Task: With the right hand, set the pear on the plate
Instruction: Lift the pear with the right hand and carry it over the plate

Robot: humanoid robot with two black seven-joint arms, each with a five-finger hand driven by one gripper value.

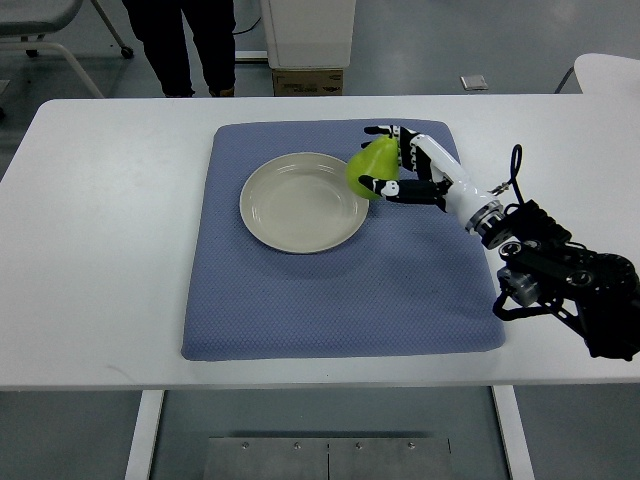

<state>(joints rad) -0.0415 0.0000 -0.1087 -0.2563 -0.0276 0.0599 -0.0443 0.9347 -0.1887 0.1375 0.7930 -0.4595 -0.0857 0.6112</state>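
— Fingers?
— I see black-tipped fingers (385,186) curled round the green pear (372,165), one above, one below; firm hold.
— Which hand?
— The white right hand (405,165), arm entering from the right edge.
— Pear's position?
— Held at the right rim of the round cream plate (303,202), overlapping its edge. Plate sits on the blue fabric mat (340,290), mat on the white surface (100,250).
— Anything beyond?
— I note a person's dark-trousered legs (185,40) behind the surface.

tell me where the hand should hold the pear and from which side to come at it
Grip the pear around its wide lower body, coming from the robot's right, as the right hand does now: fingers wrap the far and near sides. The plate lies to the pear's left, so that side stays free for setting it down.
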